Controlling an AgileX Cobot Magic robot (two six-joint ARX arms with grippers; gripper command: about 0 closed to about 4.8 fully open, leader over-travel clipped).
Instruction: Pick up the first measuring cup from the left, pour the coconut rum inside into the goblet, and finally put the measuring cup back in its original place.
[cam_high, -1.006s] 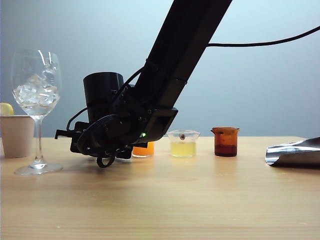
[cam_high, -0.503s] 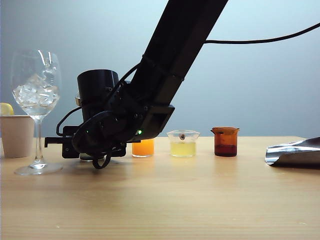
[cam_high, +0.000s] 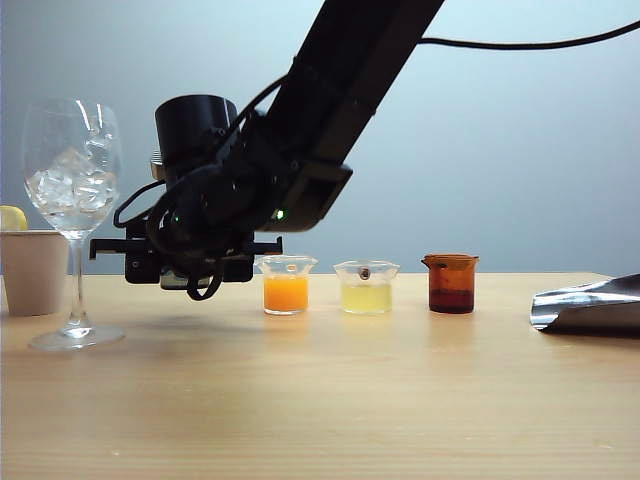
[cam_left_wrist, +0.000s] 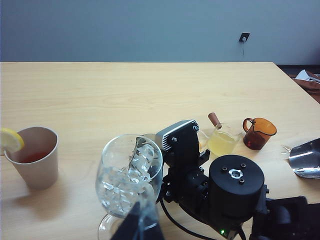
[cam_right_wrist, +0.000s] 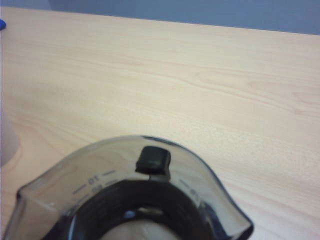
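Gripping the smoky measuring cup (cam_right_wrist: 125, 200) in the right gripper (cam_high: 165, 262), hanging clear of the table (cam_high: 320, 400) beside the goblet (cam_high: 72, 190); left gripper (cam_left_wrist: 142, 225) closed and empty.

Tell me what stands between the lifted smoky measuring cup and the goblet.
Nothing visible does. The right tool holds the smoky measuring cup above the table, and open air separates it from the goblet. The paper cup sits beyond the goblet.

Counted on the table (cam_high: 330, 400): one goblet (cam_high: 72, 200), one paper cup (cam_high: 32, 270), and one metal scoop (cam_high: 590, 305). Measuring cups numbered four: grey (cam_right_wrist: 130, 200), orange (cam_high: 286, 285), yellow (cam_high: 366, 287), amber (cam_high: 451, 283). One lemon slice (cam_left_wrist: 10, 140) sat on the paper cup's rim.
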